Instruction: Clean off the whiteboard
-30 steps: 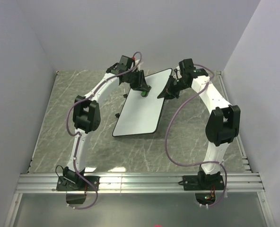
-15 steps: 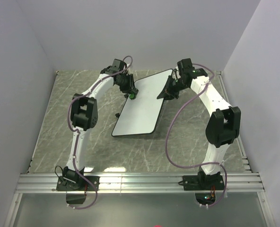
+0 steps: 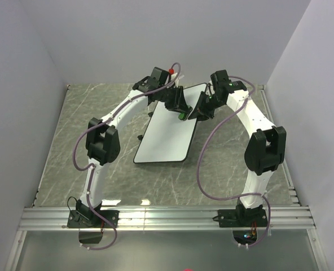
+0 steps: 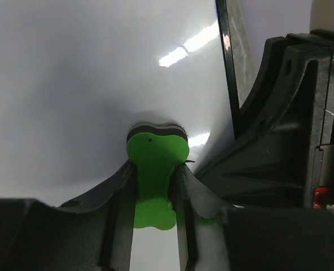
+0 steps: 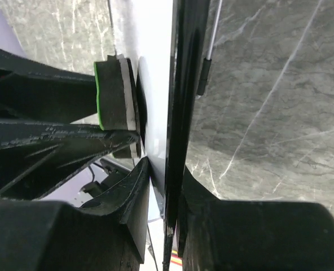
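Observation:
The whiteboard (image 3: 170,132) is a white board with a thin black rim, lying tilted on the marble table; its face shows no marks. My left gripper (image 3: 181,113) is shut on a small green eraser (image 4: 154,164), pressed against the board's face near its far right edge. My right gripper (image 3: 201,110) is shut on the board's right rim (image 5: 181,113), holding that edge lifted. The eraser (image 5: 115,93) also shows in the right wrist view, flat against the white face (image 5: 155,84). The left gripper's fingers (image 4: 119,203) clamp the eraser's narrow waist.
The grey marble table (image 3: 99,113) spreads around the board. White walls close in the back and both sides. An aluminium rail (image 3: 167,217) carries both arm bases at the near edge. A small dark object (image 3: 140,137) lies by the board's left edge.
My left gripper with the eraser swept left across the board's far end, then back right to near the right gripper. The right gripper stayed clamped on the rim.

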